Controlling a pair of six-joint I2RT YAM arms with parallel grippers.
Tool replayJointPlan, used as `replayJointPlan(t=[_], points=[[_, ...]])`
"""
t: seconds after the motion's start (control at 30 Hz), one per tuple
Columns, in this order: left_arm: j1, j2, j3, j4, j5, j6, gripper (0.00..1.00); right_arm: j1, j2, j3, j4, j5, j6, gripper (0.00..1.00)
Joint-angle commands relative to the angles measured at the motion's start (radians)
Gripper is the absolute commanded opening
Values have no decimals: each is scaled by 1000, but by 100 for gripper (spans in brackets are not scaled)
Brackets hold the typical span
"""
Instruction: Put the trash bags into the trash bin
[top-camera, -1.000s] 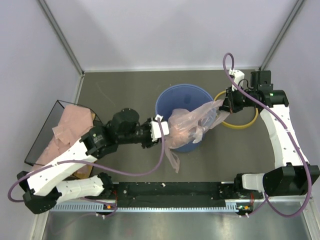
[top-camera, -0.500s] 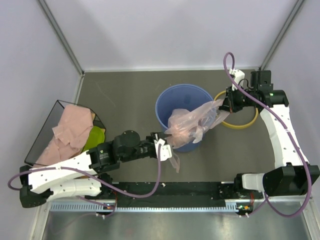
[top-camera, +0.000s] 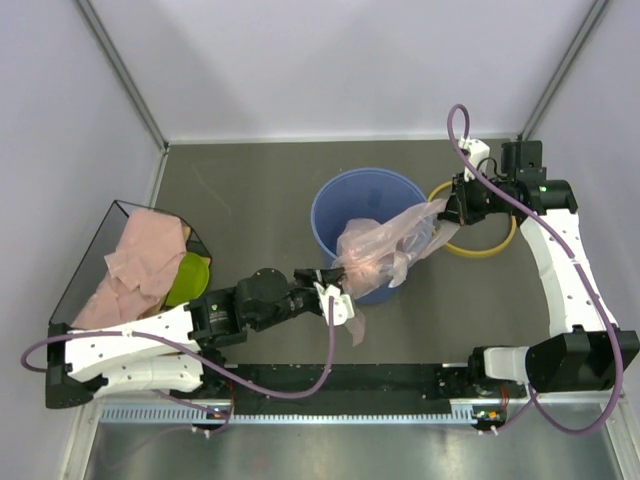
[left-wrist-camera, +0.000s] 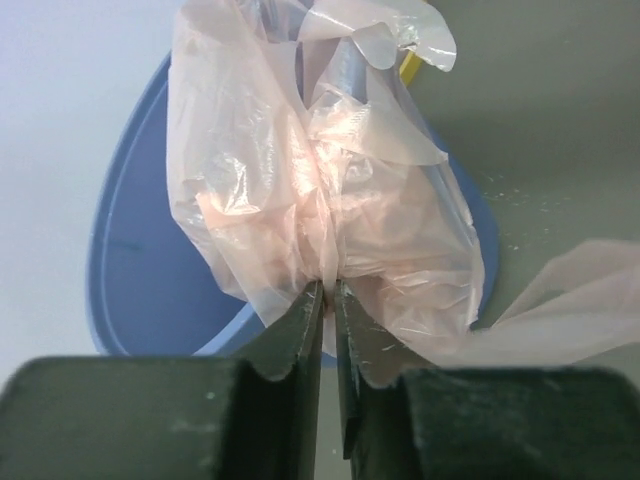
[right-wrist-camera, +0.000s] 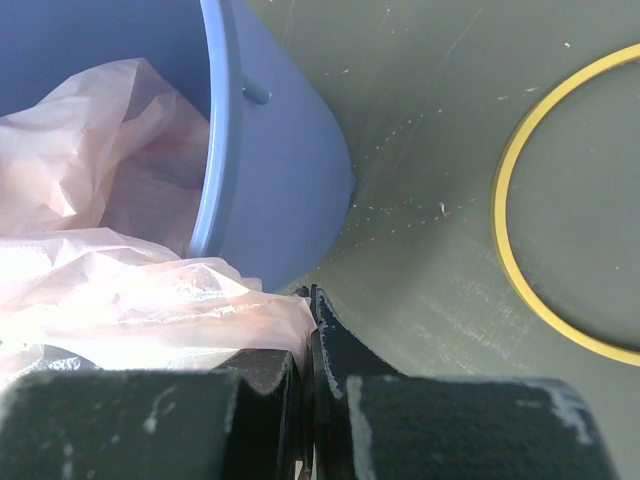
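Note:
A pale pink trash bag (top-camera: 380, 248) is stretched across the near right side of the blue trash bin (top-camera: 345, 200) and partly hangs inside it. My left gripper (top-camera: 338, 296) is shut on the bag's near edge, just outside the bin's near rim; in the left wrist view the bag (left-wrist-camera: 320, 190) bunches at my fingertips (left-wrist-camera: 328, 290). My right gripper (top-camera: 448, 209) is shut on the bag's far right corner, beside the bin; in the right wrist view that corner (right-wrist-camera: 150, 300) is pinched. The bin's yellow ring (top-camera: 480, 235) lies on the table to its right.
A dark wire basket (top-camera: 95, 262) at the left holds more folded pink bags (top-camera: 140, 255) and a small green bowl (top-camera: 188, 278). A tail of the held bag (top-camera: 356, 328) hangs in the air above the table near the bin. Walls enclose the table's back and sides.
My left arm has turned its gripper, which has otherwise hardly moved. The green bowl has come into view. The right arm has not moved.

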Motion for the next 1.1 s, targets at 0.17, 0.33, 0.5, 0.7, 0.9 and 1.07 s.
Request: replayJointPlan(t=[0.17, 0.33, 0.5, 0.7, 0.9, 1.07], points=[[29, -22, 142, -61, -100, -14, 0, -14, -5, 33, 26, -16, -11, 0], [220, -9, 266, -218, 61, -116, 0, -13, 9, 56, 44, 6, -9, 0], [416, 31, 295, -243, 184, -179, 0, -11, 30, 71, 74, 25, 0, 0], [615, 166, 377, -223, 336, -275, 0, -13, 58, 103, 91, 27, 18, 0], [761, 206, 470, -271, 628, -384, 26, -13, 73, 137, 91, 9, 32, 0], [748, 180, 599, -421, 891, -383, 59, -13, 64, 128, 89, -4, 41, 0]])
